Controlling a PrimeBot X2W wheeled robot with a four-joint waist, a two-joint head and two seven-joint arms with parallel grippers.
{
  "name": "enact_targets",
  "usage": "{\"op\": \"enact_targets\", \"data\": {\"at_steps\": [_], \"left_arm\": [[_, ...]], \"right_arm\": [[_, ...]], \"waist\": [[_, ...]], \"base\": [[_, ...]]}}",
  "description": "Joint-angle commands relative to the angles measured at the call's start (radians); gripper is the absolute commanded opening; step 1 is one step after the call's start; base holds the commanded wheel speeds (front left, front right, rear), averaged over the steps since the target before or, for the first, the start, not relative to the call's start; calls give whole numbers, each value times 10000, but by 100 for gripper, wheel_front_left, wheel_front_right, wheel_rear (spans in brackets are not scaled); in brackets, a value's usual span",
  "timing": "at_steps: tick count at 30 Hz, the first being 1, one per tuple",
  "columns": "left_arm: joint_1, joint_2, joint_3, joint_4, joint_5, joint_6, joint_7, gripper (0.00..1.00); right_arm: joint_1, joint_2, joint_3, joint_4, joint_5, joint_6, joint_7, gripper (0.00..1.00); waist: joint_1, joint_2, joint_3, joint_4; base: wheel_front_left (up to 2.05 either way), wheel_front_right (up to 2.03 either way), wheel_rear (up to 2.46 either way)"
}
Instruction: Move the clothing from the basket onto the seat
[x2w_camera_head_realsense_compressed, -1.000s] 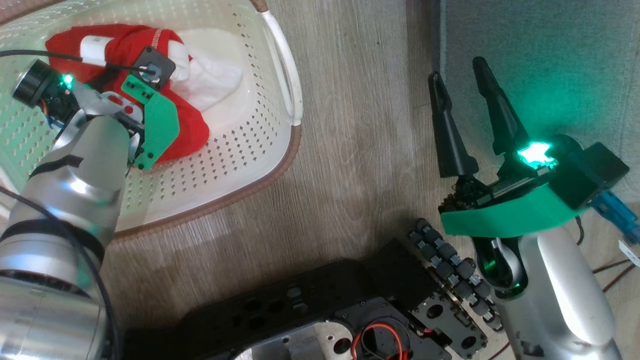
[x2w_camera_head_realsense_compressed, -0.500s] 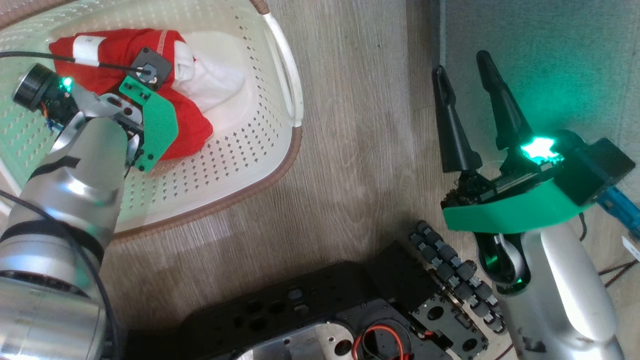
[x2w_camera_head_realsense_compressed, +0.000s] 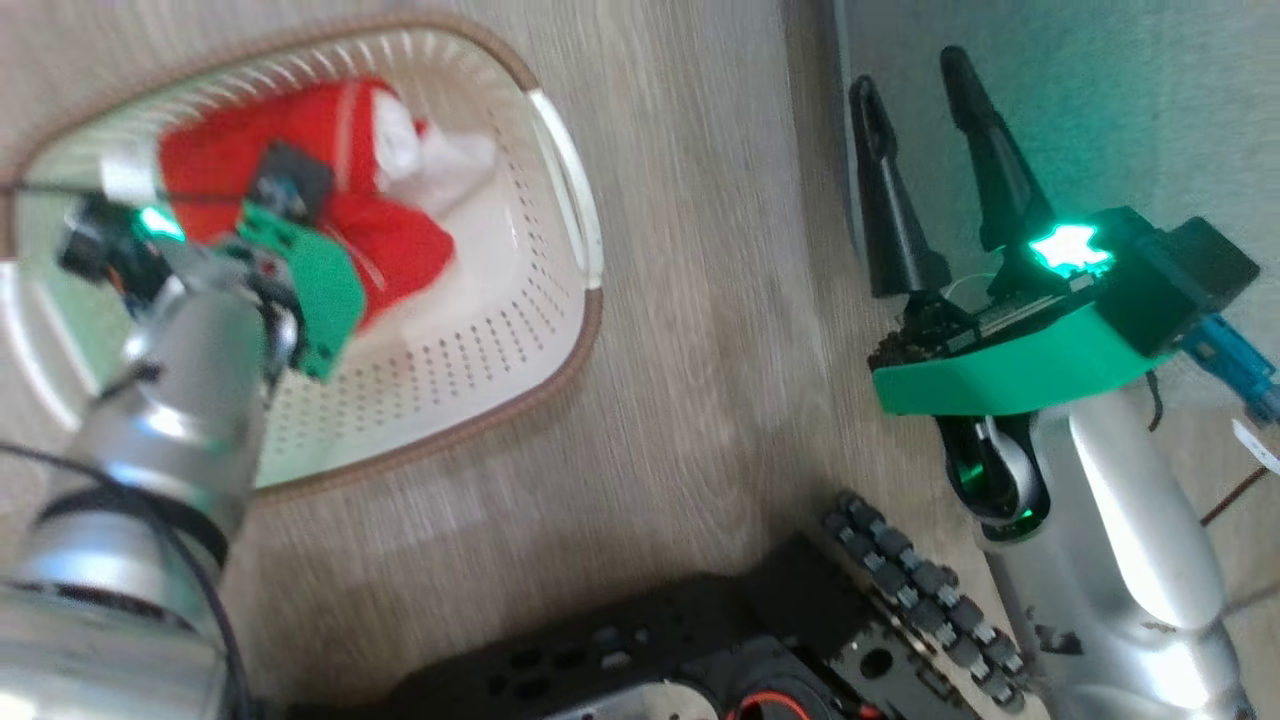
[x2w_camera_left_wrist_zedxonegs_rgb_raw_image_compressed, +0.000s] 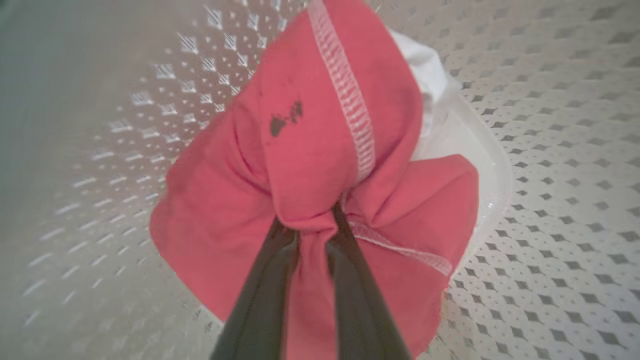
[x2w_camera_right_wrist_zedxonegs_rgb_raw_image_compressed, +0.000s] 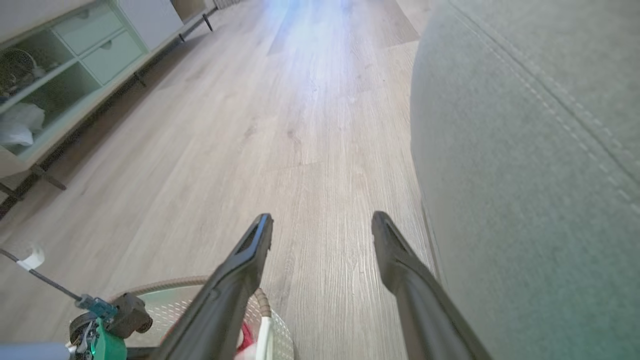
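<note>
The cream basket (x2w_camera_head_realsense_compressed: 570, 330) stands on the floor at the upper left of the head view, with red and white clothing (x2w_camera_head_realsense_compressed: 400, 250) inside. My left wrist (x2w_camera_head_realsense_compressed: 300, 270) hangs over it and hides the fingers there. In the left wrist view my left gripper (x2w_camera_left_wrist_zedxonegs_rgb_raw_image_compressed: 310, 222) is shut on a bunched fold of the red clothing (x2w_camera_left_wrist_zedxonegs_rgb_raw_image_compressed: 310, 150), with the perforated basket wall (x2w_camera_left_wrist_zedxonegs_rgb_raw_image_compressed: 550, 150) behind. A white part (x2w_camera_left_wrist_zedxonegs_rgb_raw_image_compressed: 425, 75) shows past the red cloth. My right gripper (x2w_camera_head_realsense_compressed: 910, 75) stands open with nothing in it at the edge of the grey seat (x2w_camera_head_realsense_compressed: 1100, 100). The right wrist view shows the same right gripper (x2w_camera_right_wrist_zedxonegs_rgb_raw_image_compressed: 321, 220) beside the seat (x2w_camera_right_wrist_zedxonegs_rgb_raw_image_compressed: 525, 150).
Wood floor (x2w_camera_head_realsense_compressed: 700, 250) runs between the basket and the seat. My dark wheeled base (x2w_camera_head_realsense_compressed: 700, 640) fills the bottom of the head view. A pale low cabinet (x2w_camera_right_wrist_zedxonegs_rgb_raw_image_compressed: 75, 65) with shelves lines the far left of the right wrist view. The basket rim (x2w_camera_right_wrist_zedxonegs_rgb_raw_image_compressed: 200, 285) shows there too.
My left gripper has shut on the red clothing and drawn it into a bunch. The head camera has shifted, so the basket sits lower in the picture. The right gripper stays open.
</note>
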Motion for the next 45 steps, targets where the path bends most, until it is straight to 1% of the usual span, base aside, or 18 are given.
{"op": "enact_targets", "data": {"at_steps": [1,6,10,16,18,22,30,34,35,45], "left_arm": [[602,115,212,-79,-110,-78,-213,0],[1260,-255,302,-113,-430,-164,-804,0],[1807,-506,383,-440,-679,-195,-970,0],[2904,-617,687,-2155,-1065,-49,-985,0],[3450,-627,788,-2912,-1126,45,-986,0],[4095,-615,1013,-3846,-1211,191,-987,0],[5163,-527,1554,-5434,-1261,380,-988,0],[5602,-511,1858,-6305,-1258,415,-988,0],[5602,-511,1858,-6305,-1258,415,-988,0],[6629,-703,2875,-9289,-1156,478,-988,0]], "right_arm": [[438,100,187,-159,-47,-2,-61,100],[604,100,88,248,-122,-2,-61,100],[789,-53,196,554,-75,-2,-61,100],[1102,-361,132,770,178,-2,-61,100],[1268,-513,99,869,302,-2,-61,100],[1535,-644,88,989,445,-2,-61,100],[2029,-839,20,1182,626,-2,-61,100],[2267,-847,-110,1152,684,-2,-61,100],[2267,-847,-110,1152,684,-2,-61,100],[2713,-891,-216,987,669,-2,-61,100]], "waist": [[0,0,-852,342],[0,0,-2214,696],[0,0,-3267,981],[0,0,-4606,1320],[0,0,-5300,1504],[0,0,-6010,1692],[0,0,-7080,2034],[0,0,-7422,2138],[0,0,-7422,2138],[0,0,-8040,2346]], "base": [[0,0,0],[0,0,0],[0,0,0],[0,0,0],[0,0,0],[0,0,0],[0,0,0],[0,0,0],[0,0,0],[0,0,0]]}}
